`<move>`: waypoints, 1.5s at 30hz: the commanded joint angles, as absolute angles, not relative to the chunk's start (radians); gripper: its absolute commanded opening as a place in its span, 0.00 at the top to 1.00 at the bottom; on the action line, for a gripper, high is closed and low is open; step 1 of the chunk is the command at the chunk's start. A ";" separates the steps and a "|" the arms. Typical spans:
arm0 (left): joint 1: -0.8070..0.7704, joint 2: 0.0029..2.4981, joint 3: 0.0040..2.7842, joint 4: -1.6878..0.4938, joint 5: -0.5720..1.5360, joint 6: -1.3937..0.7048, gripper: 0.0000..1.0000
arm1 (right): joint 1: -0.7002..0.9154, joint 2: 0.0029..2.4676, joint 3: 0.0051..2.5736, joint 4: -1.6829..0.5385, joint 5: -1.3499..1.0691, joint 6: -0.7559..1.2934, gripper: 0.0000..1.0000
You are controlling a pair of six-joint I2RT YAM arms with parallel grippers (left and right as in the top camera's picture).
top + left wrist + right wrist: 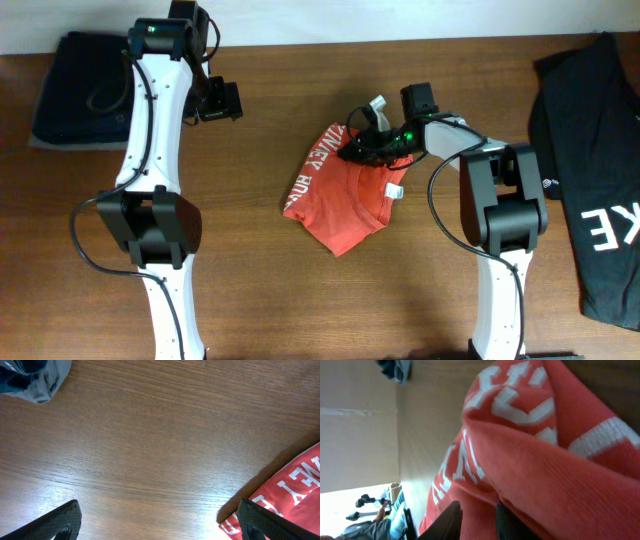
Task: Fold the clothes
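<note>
Clothes (340, 195) crumpled on surface (260, 300), top edge let go by narrowly parted fingers of right pincer (358, 150); left pincer (225, 100) wide open, empty.

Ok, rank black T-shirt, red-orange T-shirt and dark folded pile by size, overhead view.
1. black T-shirt, though cropped by the frame.
2. dark folded pile and red-orange T-shirt: too alike to rank.

A robot lab or test room — a left arm (150, 150) and a right arm (500, 200) rise from the 6 o'clock edge of a wooden table (300, 300). Garments lie as work pieces: a red-orange T-shirt (345, 205) at centre, dark folded garments (75, 90) at 10 o'clock, a black T-shirt (590, 170) at 3 o'clock.
</note>
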State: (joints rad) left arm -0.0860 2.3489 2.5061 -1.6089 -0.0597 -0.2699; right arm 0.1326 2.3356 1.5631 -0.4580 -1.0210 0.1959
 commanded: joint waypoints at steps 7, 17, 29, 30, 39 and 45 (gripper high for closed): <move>-0.105 2.341 2.500 -1.587 0.025 -0.113 0.01 | 0.069 2.058 1.700 -0.690 -0.923 0.174 0.34; -0.157 2.405 2.500 -1.495 0.168 0.084 0.01 | -0.006 1.755 1.768 -1.159 -0.680 0.029 0.01; -0.154 2.619 2.500 -1.431 0.565 0.255 0.01 | -0.014 1.663 1.767 -1.410 -0.433 -0.016 0.01; -0.154 2.631 2.500 -1.431 0.611 0.279 0.01 | -0.014 1.663 1.767 -1.417 -0.432 -0.027 0.01; -0.155 2.694 2.500 -1.442 0.761 0.308 0.01 | -0.014 1.663 1.767 -1.424 -0.432 -0.030 0.01; -0.157 2.737 2.500 -1.475 0.764 0.309 0.01 | -0.013 1.663 1.767 -1.425 -0.433 -0.030 0.01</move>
State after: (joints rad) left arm -0.1604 2.6934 2.4977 -1.4662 0.7261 0.2852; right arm -0.0063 1.6859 1.7691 -1.4216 -0.4446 -0.0204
